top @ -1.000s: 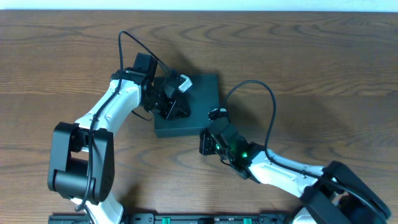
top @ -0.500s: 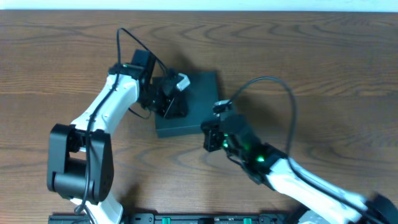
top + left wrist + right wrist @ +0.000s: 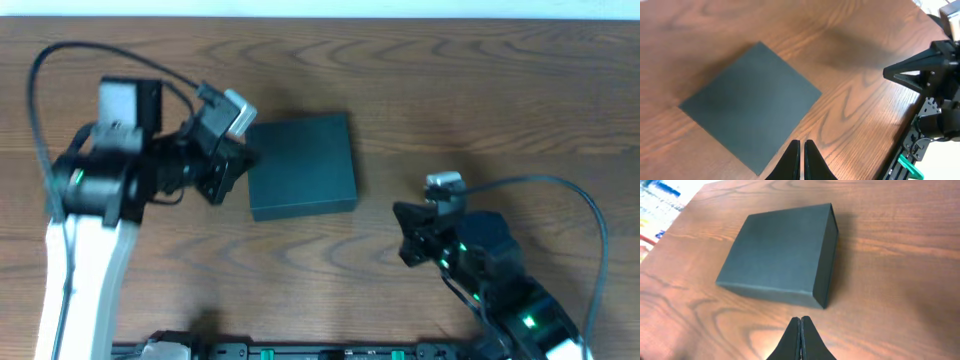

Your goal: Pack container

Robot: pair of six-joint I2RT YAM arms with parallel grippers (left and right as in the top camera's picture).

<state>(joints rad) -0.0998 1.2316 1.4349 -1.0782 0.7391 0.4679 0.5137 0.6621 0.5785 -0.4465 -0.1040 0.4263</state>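
The lidded container (image 3: 302,165) sits mid-frame on the tabletop (image 3: 480,90), with left tool (image 3: 802,149) and right tool (image 3: 801,324) both pinched closed, empty.

You have a brown wooden table (image 3: 480,90) with wavy grain filling the view. Along its far edge you see a pale white strip (image 3: 320,8). At the near edge sits a black rail (image 3: 300,352) with green pieces (image 3: 905,165). Past a table edge, the right wrist view shows you blurred colourful shapes (image 3: 655,200), too soft to identify.

The table (image 3: 480,90) was dark brown wood with a bold grain. The container (image 3: 302,165) lay flat on it, lid closed.
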